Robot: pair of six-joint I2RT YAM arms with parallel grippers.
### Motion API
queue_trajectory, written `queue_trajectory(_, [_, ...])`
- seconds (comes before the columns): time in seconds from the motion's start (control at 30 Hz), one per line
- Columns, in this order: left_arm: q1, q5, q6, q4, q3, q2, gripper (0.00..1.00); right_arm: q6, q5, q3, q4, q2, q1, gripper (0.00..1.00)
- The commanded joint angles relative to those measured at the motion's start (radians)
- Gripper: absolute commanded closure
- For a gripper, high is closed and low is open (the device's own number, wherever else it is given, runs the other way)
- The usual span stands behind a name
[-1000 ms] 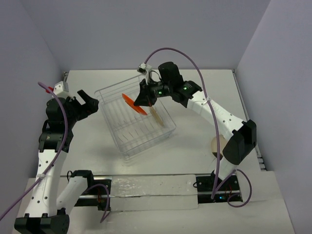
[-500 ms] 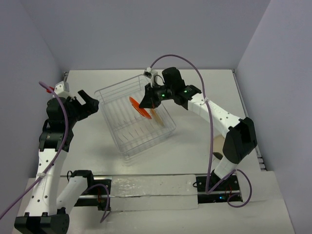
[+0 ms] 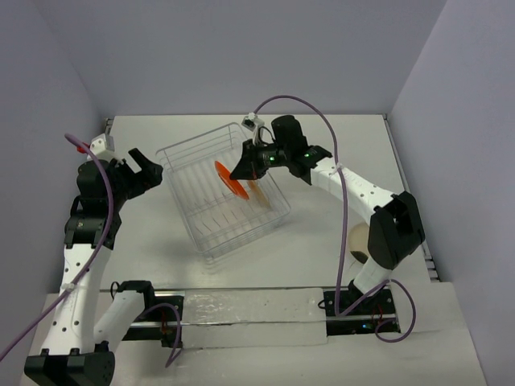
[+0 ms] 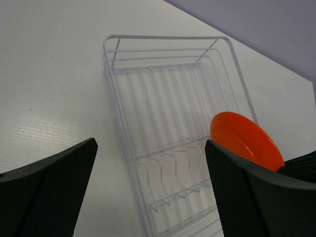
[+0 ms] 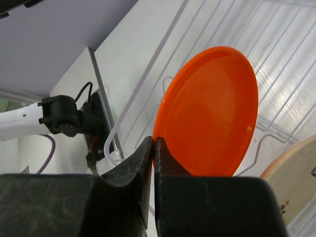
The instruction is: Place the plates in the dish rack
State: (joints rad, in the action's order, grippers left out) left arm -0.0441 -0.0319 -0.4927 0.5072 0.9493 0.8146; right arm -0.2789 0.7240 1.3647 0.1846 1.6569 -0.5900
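Observation:
My right gripper [image 3: 241,170] is shut on the rim of the glossy orange-red plate [image 3: 228,179] and holds it on edge over the wire dish rack [image 3: 193,153]. In the right wrist view the orange plate [image 5: 210,113] fills the middle, pinched at its lower left by my gripper [image 5: 155,148]. A beige speckled plate [image 3: 259,189] stands in the rack just right of the orange one; its edge shows in the right wrist view [image 5: 291,192]. Another beige plate [image 3: 359,240] lies on the table by the right arm. My left gripper [image 3: 143,166] is open and empty, left of the rack; its view shows the rack [image 4: 163,128] and the orange plate [image 4: 245,140].
The rack sits turned at an angle on the white table [image 3: 322,241]. Grey walls close in the back and both sides. A pale strip [image 3: 249,318] runs along the near edge between the arm bases.

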Motion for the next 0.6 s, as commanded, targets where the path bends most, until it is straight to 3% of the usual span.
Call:
queue_trajectory(0.0, [0.011, -0.017, 0.009, -0.007, 0.014, -0.002, 0.01, -0.047, 0.029, -0.015, -0.105, -0.02, 0.004, 1.0])
queue_trajectory(0.2, [0.013, -0.02, 0.011, -0.007, 0.013, -0.002, 0.01, -0.061, -0.034, -0.097, -0.15, -0.035, 0.005, 1.0])
queue_trajectory(0.57, [0.017, -0.021, 0.009, -0.009, 0.013, 0.001, 0.01, 0.003, 0.006, -0.184, -0.175, -0.067, 0.004, 1.0])
